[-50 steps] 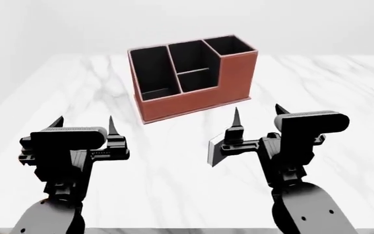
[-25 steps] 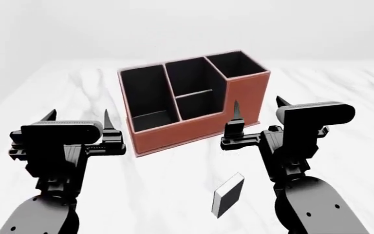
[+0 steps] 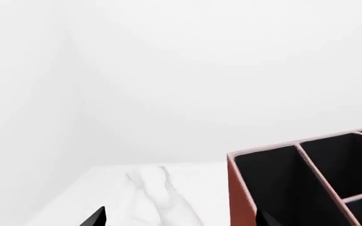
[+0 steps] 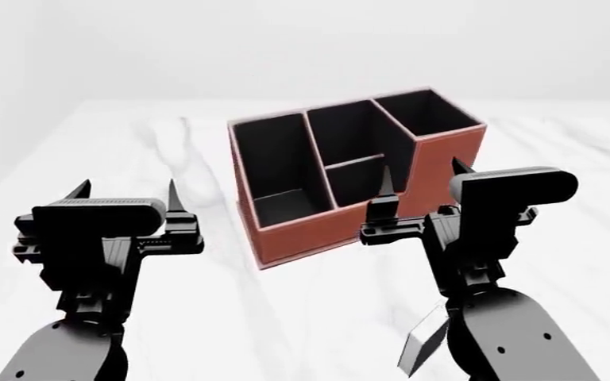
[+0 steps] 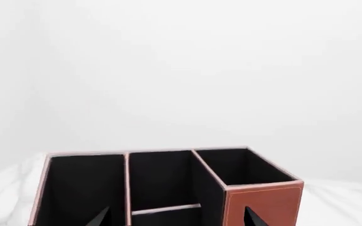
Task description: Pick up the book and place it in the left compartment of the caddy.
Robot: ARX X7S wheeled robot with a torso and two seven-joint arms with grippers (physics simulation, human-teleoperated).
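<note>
The reddish-brown caddy (image 4: pixel 316 238) with black interior stands on the white marble table (image 4: pixel 125 143). Its long left compartment (image 4: pixel 279 171) holds nothing. The small book (image 4: pixel 419 343) shows its white page edges on the table at the head view's bottom edge, partly hidden behind my right arm. My left gripper (image 4: pixel 125 190) is open and empty, left of the caddy. My right gripper (image 4: pixel 422 175) is open and empty, in front of the caddy's tall end, well above the book. The caddy shows in the left wrist view (image 3: pixel 241 188) and the right wrist view (image 5: pixel 263 202); the book shows in neither.
The marble table spreads around the caddy, with its far edge behind it and a plain white wall beyond. Nothing else stands on the table.
The head view has shifted: the caddy now sits nearer and further right, and the book has dropped from beside my right gripper to the bottom edge. Both grippers stay open.
</note>
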